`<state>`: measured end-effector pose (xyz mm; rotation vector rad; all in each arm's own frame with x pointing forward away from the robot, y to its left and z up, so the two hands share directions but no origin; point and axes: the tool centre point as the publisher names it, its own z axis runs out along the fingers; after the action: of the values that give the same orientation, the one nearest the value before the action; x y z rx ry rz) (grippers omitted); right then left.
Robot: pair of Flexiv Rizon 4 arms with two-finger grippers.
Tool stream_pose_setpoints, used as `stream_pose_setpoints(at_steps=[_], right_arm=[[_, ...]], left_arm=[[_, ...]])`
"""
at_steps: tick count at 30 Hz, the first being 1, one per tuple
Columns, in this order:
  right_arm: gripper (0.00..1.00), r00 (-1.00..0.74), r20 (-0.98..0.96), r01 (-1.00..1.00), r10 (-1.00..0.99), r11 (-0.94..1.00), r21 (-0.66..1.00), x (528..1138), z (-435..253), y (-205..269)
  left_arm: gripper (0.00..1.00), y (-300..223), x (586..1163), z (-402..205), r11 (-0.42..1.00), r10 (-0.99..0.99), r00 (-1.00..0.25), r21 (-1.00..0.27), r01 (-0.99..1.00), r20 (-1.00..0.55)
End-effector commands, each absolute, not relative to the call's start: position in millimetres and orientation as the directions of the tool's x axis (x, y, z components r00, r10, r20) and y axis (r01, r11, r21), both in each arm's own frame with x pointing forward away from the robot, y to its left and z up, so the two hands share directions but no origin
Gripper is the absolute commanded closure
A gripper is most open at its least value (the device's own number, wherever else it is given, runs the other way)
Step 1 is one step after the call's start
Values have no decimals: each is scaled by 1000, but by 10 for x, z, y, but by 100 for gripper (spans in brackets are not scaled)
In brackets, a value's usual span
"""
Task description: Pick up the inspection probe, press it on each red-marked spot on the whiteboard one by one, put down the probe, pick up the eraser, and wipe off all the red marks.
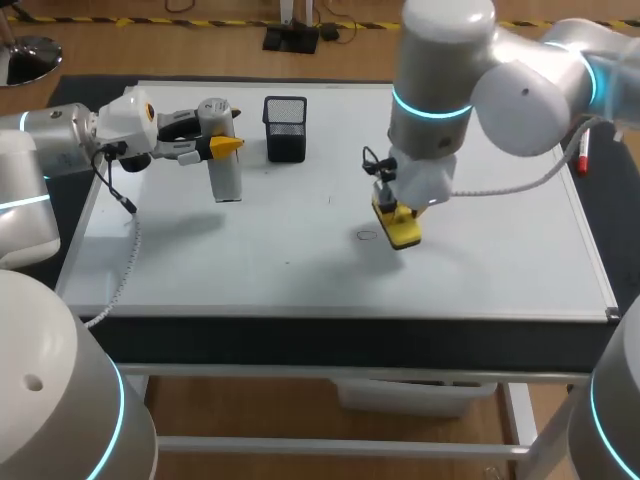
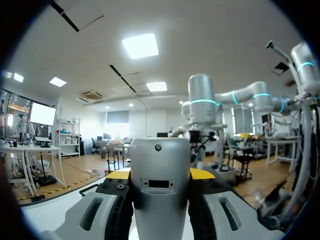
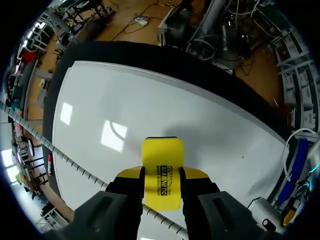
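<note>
Now left fingers (image 1: pixel 228 146) grip the probe (image 1: pixel 228 178) near the mesh cup (image 1: pixel 285 130), right fingers (image 3: pixel 131 173) the eraser (image 3: pixel 162 162).

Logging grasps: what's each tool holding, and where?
Left tool clamps the inspection probe across its silver body; right tool clamps the yellow eraser by its two sides.

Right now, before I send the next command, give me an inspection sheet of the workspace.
Surface: whiteboard, no red marks seen; one faint ring beside the eraser.
Job's things: inspection probe in the left gripper at the back left; eraser in the right gripper, up above the whiteboard.
Clutter: black mesh cup at the back; marker at the right edge.
Grippers: left shut on the inspection probe, right shut on the eraser.
Cables: coiled white cable off the right arm; black cable off the left arm.
Surroundings: nothing seen reaching over the table.
</note>
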<state>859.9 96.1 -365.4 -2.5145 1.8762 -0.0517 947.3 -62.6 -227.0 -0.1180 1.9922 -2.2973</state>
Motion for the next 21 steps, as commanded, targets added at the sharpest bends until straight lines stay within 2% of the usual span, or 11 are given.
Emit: stream_pose_setpoints(at_steps=[1,4,21], right_arm=[[100,294,41,-955,-955,-295,-7,8640,-3698,1122],[100,319,-5,-948,-948,-319,8,8658,-3719,1205],[100,338,19,-941,-941,-338,22,8602,-3939,1415]], left_arm=[[100,-626,9473,-2270,-142,-124,-992,-989,26,-8],[100,-626,9473,-2270,-142,-124,-992,-989,26,-8],[100,-626,9473,-2270,-142,-124,-992,-989,26,-8]])
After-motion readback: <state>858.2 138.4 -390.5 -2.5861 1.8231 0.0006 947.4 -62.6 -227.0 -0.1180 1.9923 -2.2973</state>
